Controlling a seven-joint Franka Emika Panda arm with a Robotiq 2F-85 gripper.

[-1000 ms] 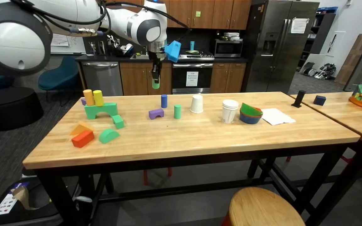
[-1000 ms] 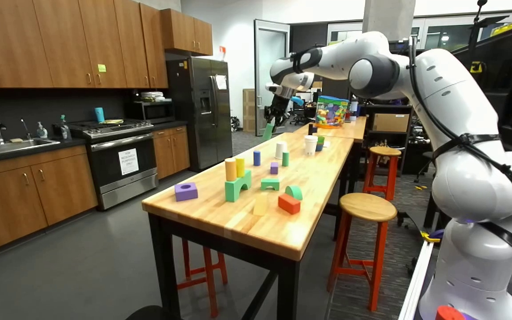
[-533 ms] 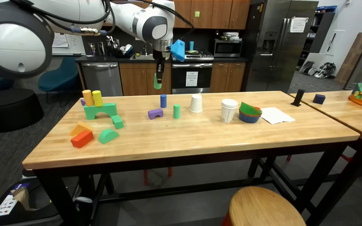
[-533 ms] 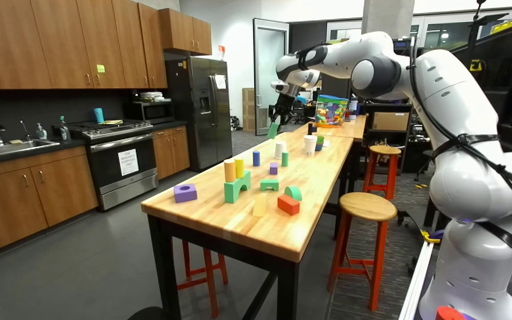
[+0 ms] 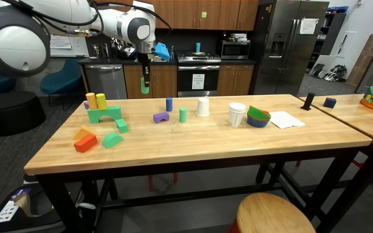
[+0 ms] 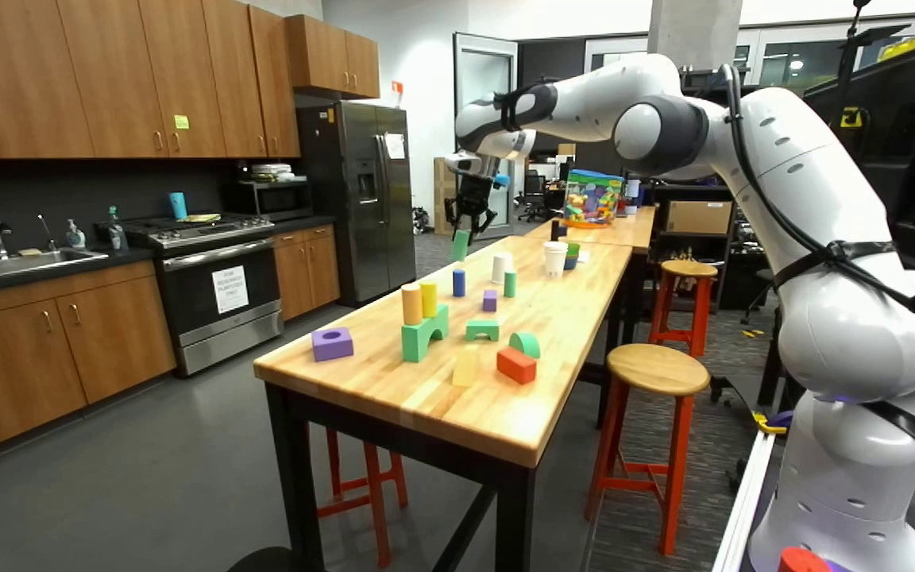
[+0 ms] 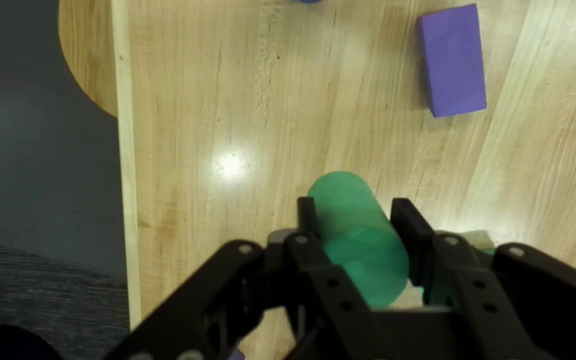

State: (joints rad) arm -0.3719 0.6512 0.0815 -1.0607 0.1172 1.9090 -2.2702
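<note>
My gripper [image 7: 353,212] is shut on a green cylinder [image 7: 344,200], its pads pressed to either side. In both exterior views this cylinder [image 5: 143,86] [image 6: 460,245] hangs in the air, slightly tilted, near the table's far long edge. Below, on the tabletop, stand a blue cylinder [image 5: 169,104], a purple arch block [image 7: 454,61] and a second green cylinder [image 5: 182,115]. A large green arch [image 5: 105,112] carries an orange cylinder [image 5: 91,101] and a yellow cylinder [image 5: 101,101]. Behind one finger in the wrist view something green is mostly hidden.
An upturned white cup [image 5: 202,107], stacked white cups [image 5: 237,115], nested bowls [image 5: 257,117] and white paper [image 5: 285,119] share the table. Around the arch lie a red block [image 5: 85,143], an orange wedge [image 5: 84,132], a green half-round [image 5: 112,140] and a purple block with a hole [image 6: 333,343].
After a small shift toward the cups, my gripper has swung back and past its earlier place, toward the end with the green arch, still carrying the green cylinder. Table objects stay put.
</note>
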